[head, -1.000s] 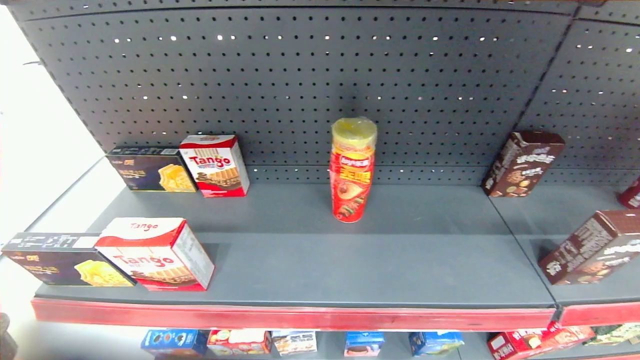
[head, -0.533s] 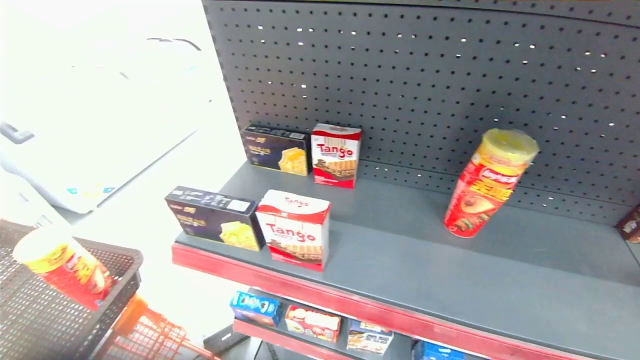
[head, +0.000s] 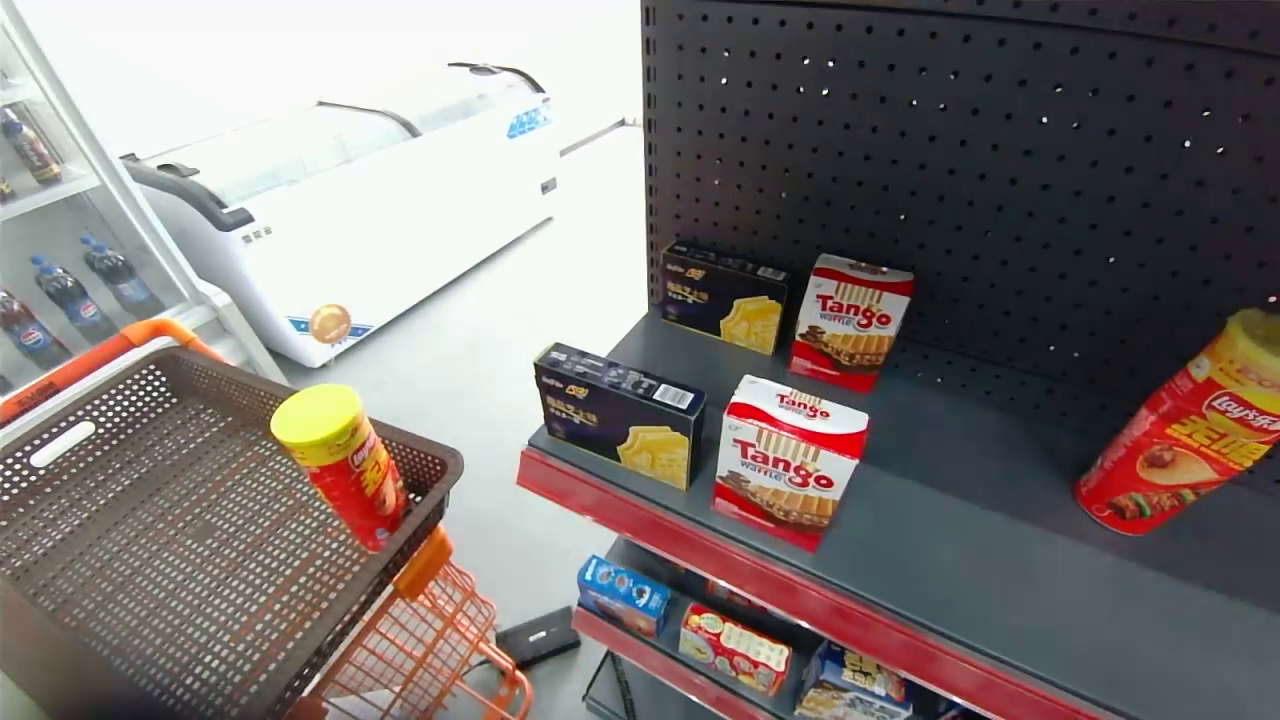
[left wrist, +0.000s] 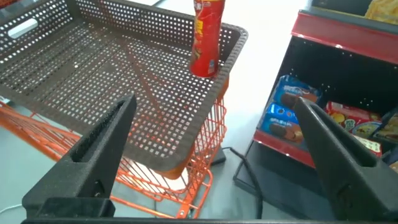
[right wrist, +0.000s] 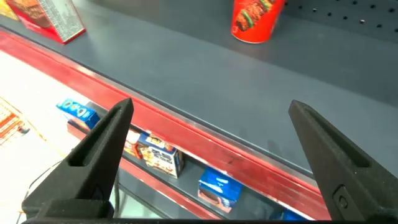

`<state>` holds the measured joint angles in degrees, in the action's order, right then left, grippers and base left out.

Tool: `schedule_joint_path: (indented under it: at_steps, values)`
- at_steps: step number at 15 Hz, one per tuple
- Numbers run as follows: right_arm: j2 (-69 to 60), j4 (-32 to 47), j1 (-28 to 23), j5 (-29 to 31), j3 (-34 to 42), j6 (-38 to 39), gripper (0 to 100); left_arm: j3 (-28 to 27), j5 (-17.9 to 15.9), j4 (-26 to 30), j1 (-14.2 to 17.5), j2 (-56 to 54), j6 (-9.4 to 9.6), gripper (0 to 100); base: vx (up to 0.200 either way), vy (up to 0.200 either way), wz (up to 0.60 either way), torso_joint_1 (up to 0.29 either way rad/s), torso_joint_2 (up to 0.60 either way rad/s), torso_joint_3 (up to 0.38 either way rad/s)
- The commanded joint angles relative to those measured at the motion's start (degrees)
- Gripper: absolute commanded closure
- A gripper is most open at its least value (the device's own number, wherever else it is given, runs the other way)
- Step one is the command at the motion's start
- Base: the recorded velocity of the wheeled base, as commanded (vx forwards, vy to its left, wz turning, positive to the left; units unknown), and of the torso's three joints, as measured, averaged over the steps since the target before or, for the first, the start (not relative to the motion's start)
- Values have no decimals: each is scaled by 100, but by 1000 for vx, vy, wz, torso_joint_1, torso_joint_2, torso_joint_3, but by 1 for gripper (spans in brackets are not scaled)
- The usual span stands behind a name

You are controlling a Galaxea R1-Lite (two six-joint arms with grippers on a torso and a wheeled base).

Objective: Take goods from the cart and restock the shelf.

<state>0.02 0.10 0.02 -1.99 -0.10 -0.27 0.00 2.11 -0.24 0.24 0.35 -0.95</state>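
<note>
In the lower left of the head view we see the cart basket (head: 150,520), brown and perforated, on an orange cart frame (head: 420,640). One red can (head: 340,465) with a yellow lid stands in it, at the corner nearest the shelf (head: 1000,570). A second can (head: 1185,435) of the same kind stands on the grey shelf deck at the right edge of the frame, close to the pegboard back (head: 1000,150). Toward the centre the shelf bears two dark boxes (head: 620,415), one at the front edge and one at the back, each with a red-and-white wafer box (head: 790,462) just to its right. Below the shelf, at the bottom of the frame, sit small packs (head: 735,648), and a white chest freezer (head: 350,220) stands in the upper left. Our left claw (left wrist: 214,106) hangs with its fingers wide apart and nothing between them, the basket and its can beyond it. Our right claw (right wrist: 211,107) is likewise spread and bare, over the shelf's red front edge, the second can beyond it
</note>
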Motion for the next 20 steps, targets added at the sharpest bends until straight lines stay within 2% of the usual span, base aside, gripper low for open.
schedule_joint_path:
  at_steps: [1,7,8,9,10,11,12,14,16,17,18,20]
  values:
    - [6,-1,-2,-3,1,0,0,0,0,-2,2,9,-2,0,0,0,0,0,0,0]
    - [6,-1,-2,-3,1,0,0,-88,35,-28,11,0,34,0,0,0,0,0,0,0]
    - [6,-1,-2,-3,1,0,0,-475,18,7,-7,114,104,0,0,0,0,0,0,0]
    - [6,-1,-2,-3,1,0,0,-1213,18,183,-7,1098,148,0,0,0,0,0,0,0]
    - [6,-1,-2,-3,1,0,0,-1345,18,227,-24,1327,139,0,0,0,0,0,0,0]
    - [6,-1,-2,-3,1,0,0,-1626,18,209,-24,2364,121,0,0,0,0,0,0,0]
    - [6,-1,-2,-3,1,0,0,-1670,18,121,-24,2742,139,0,0,0,0,0,0,0]
    - [6,-1,-2,-3,1,0,0,-1723,35,-802,37,4008,121,0,0,0,0,0,0,0]
    - [6,-1,-2,-3,1,0,0,-1723,35,-2147,354,5352,86,0,0,0,0,0,0,0]
    - [6,-1,-2,-3,1,0,0,-1731,35,-2489,380,5669,78,0,0,0,0,0,0,0]
    - [6,-1,-2,-3,1,0,0,-1802,18,-3175,547,6416,-28,0,0,0,0,0,0,0]
    - [6,-1,-2,-3,1,0,0,-1960,-26,-3702,1013,7251,42,0,0,0,0,0,0,0]
